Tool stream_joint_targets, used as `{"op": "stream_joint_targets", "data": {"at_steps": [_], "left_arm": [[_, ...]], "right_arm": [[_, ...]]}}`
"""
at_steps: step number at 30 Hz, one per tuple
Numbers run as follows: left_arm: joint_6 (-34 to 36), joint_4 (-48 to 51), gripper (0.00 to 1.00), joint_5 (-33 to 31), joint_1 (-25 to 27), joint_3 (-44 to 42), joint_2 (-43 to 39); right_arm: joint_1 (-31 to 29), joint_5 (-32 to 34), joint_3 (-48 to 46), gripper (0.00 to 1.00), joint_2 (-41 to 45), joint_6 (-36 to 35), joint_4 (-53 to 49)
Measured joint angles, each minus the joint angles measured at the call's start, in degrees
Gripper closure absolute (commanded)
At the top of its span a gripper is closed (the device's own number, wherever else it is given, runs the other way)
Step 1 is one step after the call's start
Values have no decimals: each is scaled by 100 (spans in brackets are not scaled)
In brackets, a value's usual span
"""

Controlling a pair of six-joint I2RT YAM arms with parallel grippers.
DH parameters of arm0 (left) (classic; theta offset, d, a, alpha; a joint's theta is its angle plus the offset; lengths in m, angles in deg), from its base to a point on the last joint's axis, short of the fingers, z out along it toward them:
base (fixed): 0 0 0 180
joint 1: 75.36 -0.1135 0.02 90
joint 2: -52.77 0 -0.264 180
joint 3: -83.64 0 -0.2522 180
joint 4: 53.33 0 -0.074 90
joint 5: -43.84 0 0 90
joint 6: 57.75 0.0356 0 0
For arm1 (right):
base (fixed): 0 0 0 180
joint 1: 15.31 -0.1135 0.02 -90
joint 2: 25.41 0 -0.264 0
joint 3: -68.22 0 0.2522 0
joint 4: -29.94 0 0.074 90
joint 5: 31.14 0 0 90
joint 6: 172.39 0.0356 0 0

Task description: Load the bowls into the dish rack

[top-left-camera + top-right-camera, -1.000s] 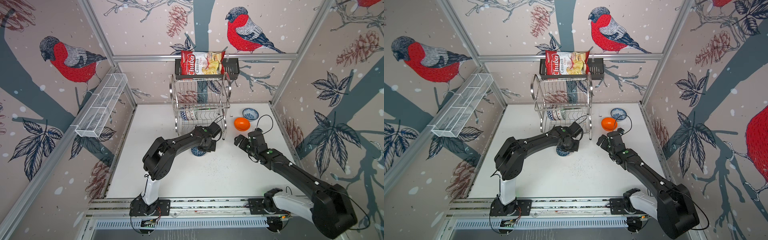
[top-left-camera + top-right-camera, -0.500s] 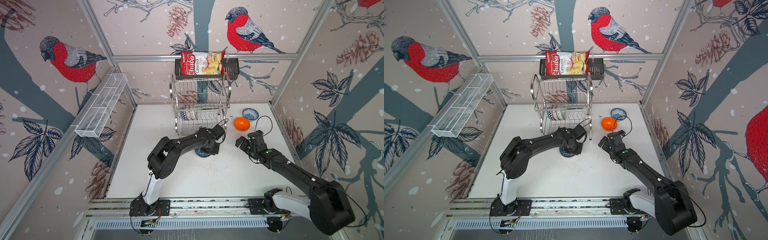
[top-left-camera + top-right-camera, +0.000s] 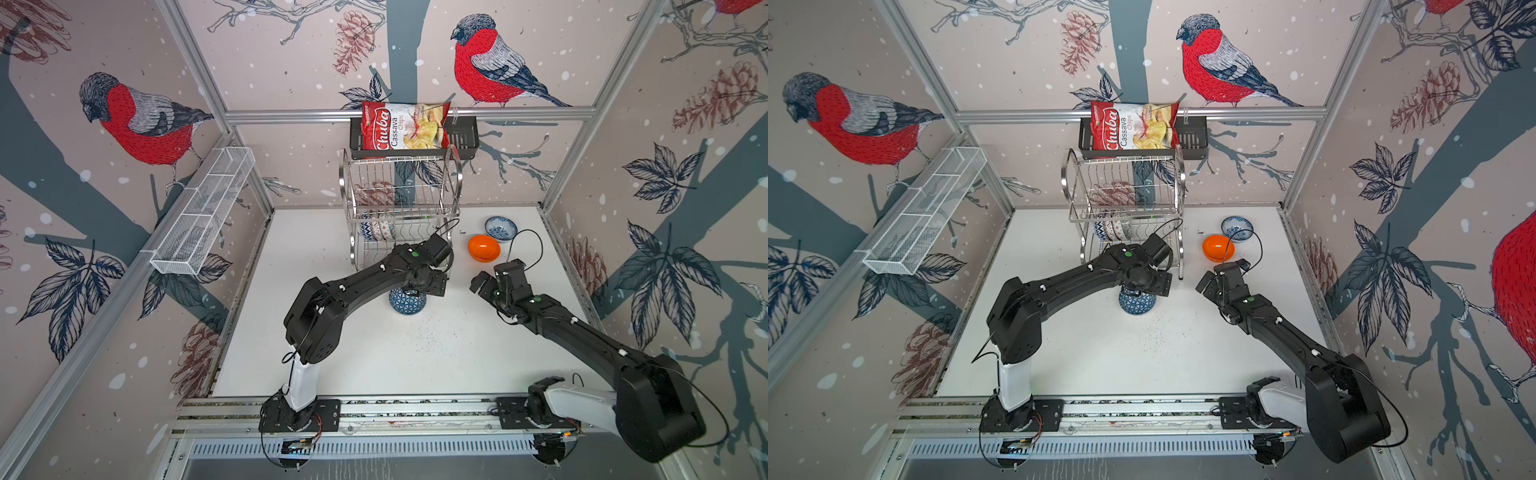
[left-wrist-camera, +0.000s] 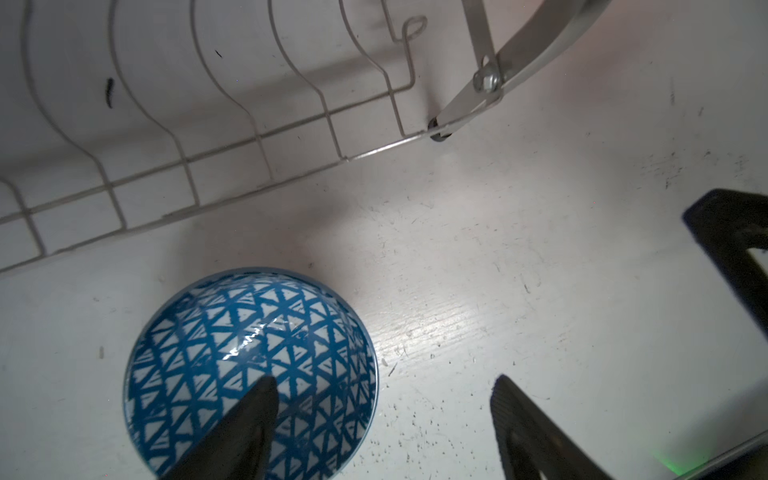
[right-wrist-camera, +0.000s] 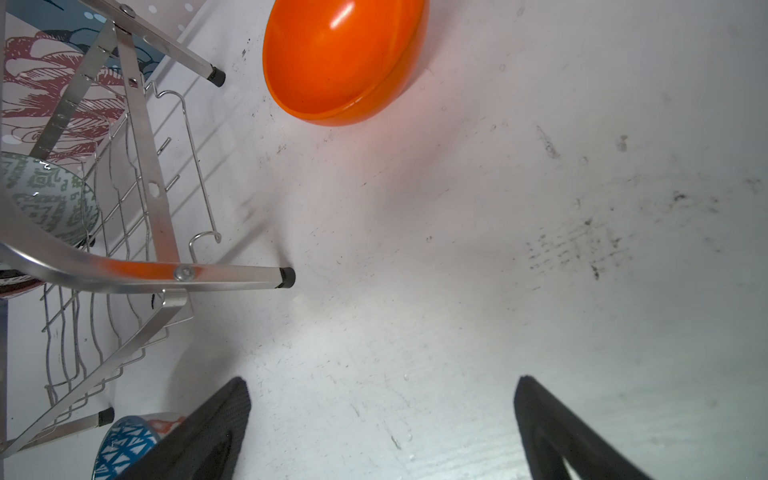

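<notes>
The dark blue geometric bowl (image 3: 407, 302) (image 3: 1137, 303) (image 4: 249, 365) rests on the white table in front of the dish rack (image 3: 457, 174) (image 3: 1179, 174). My left gripper (image 3: 424, 286) (image 4: 382, 382) hangs open just above it. One finger overlaps the bowl and the other is over bare table. More bowls (image 3: 377, 230) stand on edge in the rack's lower tier, a grey-green one (image 5: 45, 199) among them. A plain orange bowl (image 3: 483, 248) (image 5: 340, 62) and a white-blue floral bowl (image 3: 500, 228) sit right of the rack. My right gripper (image 3: 482, 284) (image 5: 382, 380) is open and empty, just short of the orange bowl.
A chips bag (image 3: 405, 126) lies in a black basket on the back wall above the rack. A long white mesh basket (image 3: 203, 212) hangs on the left wall. The rack's front right foot (image 5: 286, 277) stands between my two grippers.
My left gripper has opened and let go of the dark blue bowl, which now sits on the table. The left arm shifted slightly right. The right arm barely moved.
</notes>
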Motion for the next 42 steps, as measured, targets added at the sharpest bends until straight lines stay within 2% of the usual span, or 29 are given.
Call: {"op": "stream_joint_targets", "data": {"at_steps": [2, 7, 10, 16, 24, 29, 34, 42], "left_arm": [[4, -61, 4, -101, -59, -229, -304], [-13, -319, 3, -120, -376, -1043, -1062], [-160, -586, 3, -39, -815, -1639, -1648], [-328, -1202, 3, 326, -1394, -2597, -2914], [-667, -1403, 3, 866, -2662, -3386, -4039], [-752, -1397, 3, 1355, -3241, -3626, -4253], [-791, -1488, 3, 1729, -3569, -4092, -4360], [-905, -1661, 3, 2184, -3899, -4465, -4461]], "right_arm": [[-28, -44, 52, 0, -37, -2, 46], [-212, -81, 229, 0, -177, -44, 116], [-450, -26, 407, 0, -262, -203, 127], [-1309, 400, 1215, 0, -857, -752, 195], [-2487, 643, 2225, 0, -1816, -1113, 136], [-2949, 621, 2793, 5, -2472, -1185, -85], [-3191, 483, 3429, 8, -3224, -1038, -247], [-3342, 411, 4419, 23, -4304, -739, -960]]}}
